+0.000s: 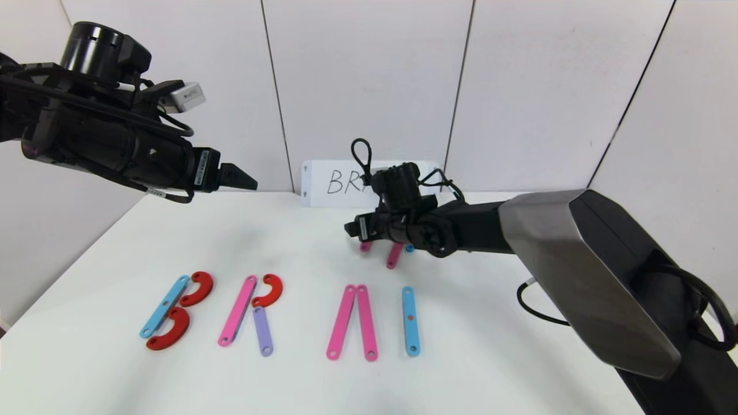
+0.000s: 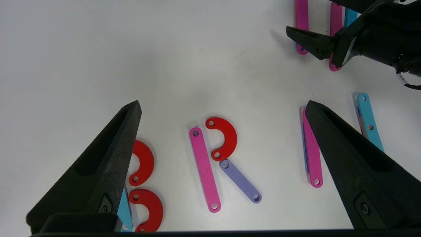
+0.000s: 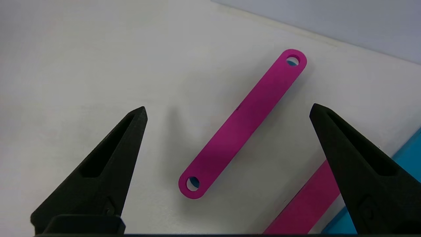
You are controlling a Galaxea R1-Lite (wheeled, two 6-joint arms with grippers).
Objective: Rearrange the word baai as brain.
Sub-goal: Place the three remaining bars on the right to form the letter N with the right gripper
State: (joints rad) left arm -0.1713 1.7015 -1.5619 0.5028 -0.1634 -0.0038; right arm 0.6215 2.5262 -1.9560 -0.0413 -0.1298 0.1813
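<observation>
1. The right gripper [image 1: 353, 228] hovers low over the far middle of the white table [image 1: 496, 323], fingers spread wide and holding nothing; a loose pink strip [image 3: 242, 124] lies flat on the table between them, with another pink strip [image 3: 304, 200] and a blue piece [image 3: 408, 149] just beside it.
2. The left gripper [image 1: 245, 178] hangs high at the far left, fingers spread and empty.
3. The word [image 1: 271, 314] lies along the near part of the table: B from a blue strip [image 1: 165, 305] and two red curves [image 1: 197, 288], R with a purple strip [image 1: 263, 331], two pink strips [image 1: 353, 322] meeting at their far ends, and a lone blue strip [image 1: 410, 320].
4. A white card [image 1: 334, 183] stands against the far wall.
</observation>
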